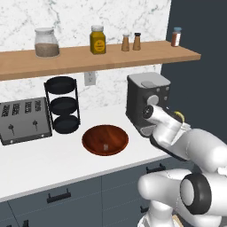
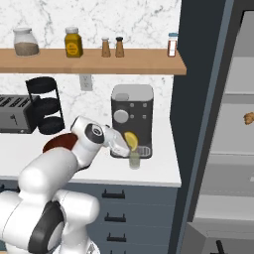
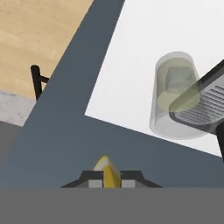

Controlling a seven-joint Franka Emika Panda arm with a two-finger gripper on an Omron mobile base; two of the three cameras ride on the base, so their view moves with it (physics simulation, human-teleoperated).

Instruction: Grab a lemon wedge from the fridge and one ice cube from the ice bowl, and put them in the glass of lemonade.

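Gripper (image 2: 128,142) closed on lemon wedge (image 2: 131,140), hovering just above glass (image 2: 134,159) near counter's (image 2: 158,168) front right corner. Best centred over the rim, lowered slightly, then released gently to avoid splashing or missing.

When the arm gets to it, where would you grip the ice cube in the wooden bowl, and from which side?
Take the ice cube by two opposite flat faces, coming straight down from above. It sits alone near the middle of the shallow ice bowl, whose raised rim blocks a sideways approach; the open top leaves room for the fingers.
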